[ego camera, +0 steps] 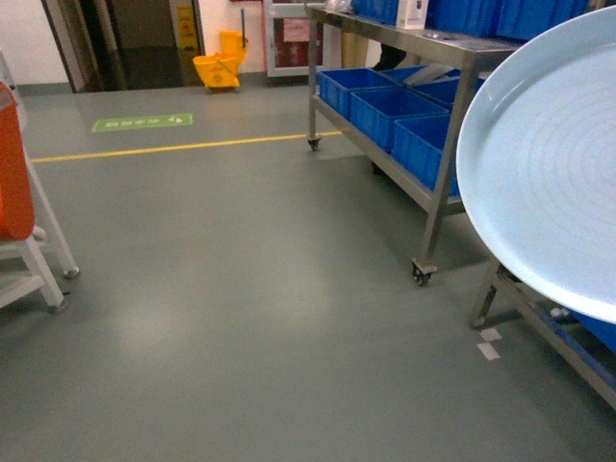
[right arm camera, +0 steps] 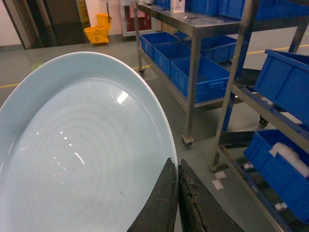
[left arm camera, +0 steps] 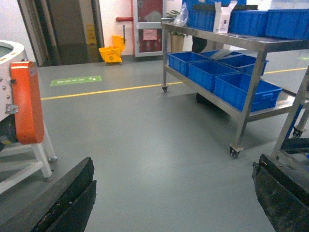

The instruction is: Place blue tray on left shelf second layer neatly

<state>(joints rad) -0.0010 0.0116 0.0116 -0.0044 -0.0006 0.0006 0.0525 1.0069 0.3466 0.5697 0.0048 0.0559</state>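
The blue tray (ego camera: pixel 539 164) is a pale sky-blue round dish held up in the air at the right of the head view, tilted toward the camera. In the right wrist view the blue tray (right arm camera: pixel 82 154) fills the left half, and my right gripper (right arm camera: pixel 176 166) is shut on its rim, one finger on each side of the edge. My left gripper (left arm camera: pixel 174 183) is open over bare grey floor, with nothing between its dark fingers (left arm camera: pixel 72 198). The left shelf is not clearly in view; only a white frame (ego camera: pixel 38 260) with an orange part shows at the far left.
A steel wheeled rack (ego camera: pixel 423 125) with dark-blue crates (ego camera: pixel 385 111) stands at the right. Another rack with blue crates (right arm camera: pixel 285 159) is close on the right. A yellow mop bucket (ego camera: pixel 219 65) sits at the back by a doorway. A yellow line (ego camera: pixel 183 146) crosses the floor.
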